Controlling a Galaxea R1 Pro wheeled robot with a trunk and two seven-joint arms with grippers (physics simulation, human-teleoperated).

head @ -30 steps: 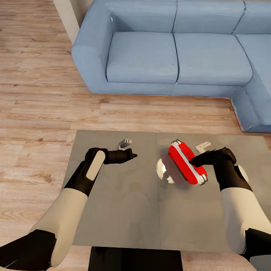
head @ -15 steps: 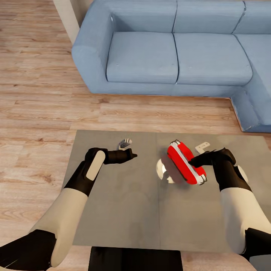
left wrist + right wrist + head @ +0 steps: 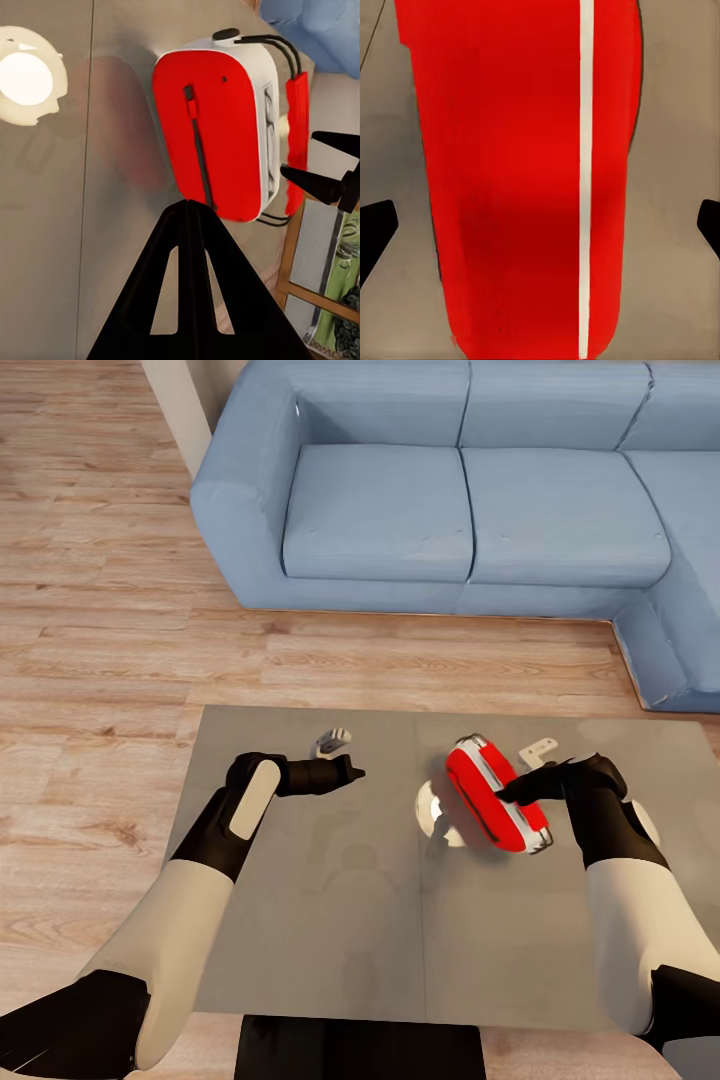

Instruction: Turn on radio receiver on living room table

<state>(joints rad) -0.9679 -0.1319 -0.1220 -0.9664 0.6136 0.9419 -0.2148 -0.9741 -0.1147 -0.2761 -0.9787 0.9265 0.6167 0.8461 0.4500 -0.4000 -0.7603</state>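
The radio receiver (image 3: 497,796) lies on the grey counter (image 3: 330,920), in the half nearer the blue sofa (image 3: 470,490), its long body running diagonally and its handle up and its broad red faces to the sides; a pale round lamp reflection (image 3: 432,812) sits on the glossy top just beside it, on the side away from the right arm. From the left wrist camera the radio's white band and red handle (image 3: 297,142) show along its far edge. The right hand (image 3: 520,790) is at the radio — its dark fingertips reach the edge of the red case, and in the right wrist view the two fingertips (image 3: 375,229) stand wide apart on either side of the red body with grey counter showing between each tip and the case, so it is released and grasps nothing. The left hand (image 3: 350,770) hovers over the counter well apart from the radio, pointing toward it, with its fingers (image 3: 187,285) drawn together to a closed point. The step in hand looks like letting go of the radio: the right hand is open around it, and no switch can be made out. The next move calls for drawing the open right hand back from the case — gently enough not to slide the radio across the smooth top.
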